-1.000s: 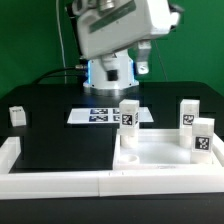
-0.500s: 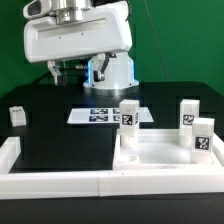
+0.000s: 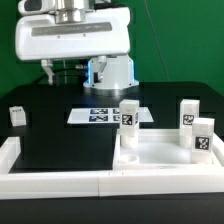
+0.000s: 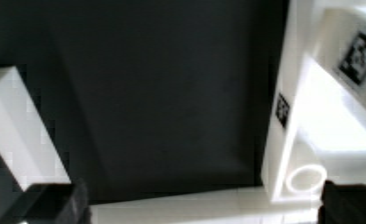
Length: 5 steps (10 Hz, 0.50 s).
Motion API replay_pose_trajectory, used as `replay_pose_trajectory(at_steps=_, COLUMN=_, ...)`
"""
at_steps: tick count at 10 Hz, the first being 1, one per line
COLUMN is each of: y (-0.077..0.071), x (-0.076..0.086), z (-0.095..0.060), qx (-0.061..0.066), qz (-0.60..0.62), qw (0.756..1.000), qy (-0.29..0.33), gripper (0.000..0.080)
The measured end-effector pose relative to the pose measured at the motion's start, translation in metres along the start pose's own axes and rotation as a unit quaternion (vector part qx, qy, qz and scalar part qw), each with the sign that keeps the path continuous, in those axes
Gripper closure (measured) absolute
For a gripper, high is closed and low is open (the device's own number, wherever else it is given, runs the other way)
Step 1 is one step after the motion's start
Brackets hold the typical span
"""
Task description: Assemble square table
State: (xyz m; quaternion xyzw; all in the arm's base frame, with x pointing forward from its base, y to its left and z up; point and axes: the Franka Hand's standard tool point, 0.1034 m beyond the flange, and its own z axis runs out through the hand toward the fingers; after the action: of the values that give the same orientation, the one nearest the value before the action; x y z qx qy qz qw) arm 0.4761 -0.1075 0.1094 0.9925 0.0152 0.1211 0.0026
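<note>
The gripper [image 4: 201, 205] hung high, its fingers spread apart and holding nothing, with the square table top [image 3: 160, 155] and three standing legs well below it, so I judged the next move was descending onto a leg [image 3: 128, 116].

Three legs [image 3: 129, 116] on tabletop [image 3: 160, 155] at ext. view's right; fourth leg [image 3: 17, 115] far left.

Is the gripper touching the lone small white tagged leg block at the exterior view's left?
Apart. In the exterior view the small white leg block stands alone on black table, clear dark surface around it; the arm is high above.
</note>
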Motion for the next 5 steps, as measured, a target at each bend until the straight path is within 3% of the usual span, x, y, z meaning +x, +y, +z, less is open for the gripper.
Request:
replay_pose_trajectory(at_steps=2, y=0.019, x=-0.02, z=0.013, qx=-0.006, qz=-0.086, qw=0.995, qy=-0.053, gripper=0.015)
replay_pose_trajectory(at_steps=4, y=0.044, x=-0.039, z=0.024, qx=-0.021, qz=-0.139, qw=0.987, qy=-0.081, gripper=0.015)
replay_pose_trajectory(at_steps=5, y=0.039, x=-0.035, z=0.023, qx=-0.02, qz=-0.148, qw=0.986, qy=-0.079, gripper=0.015)
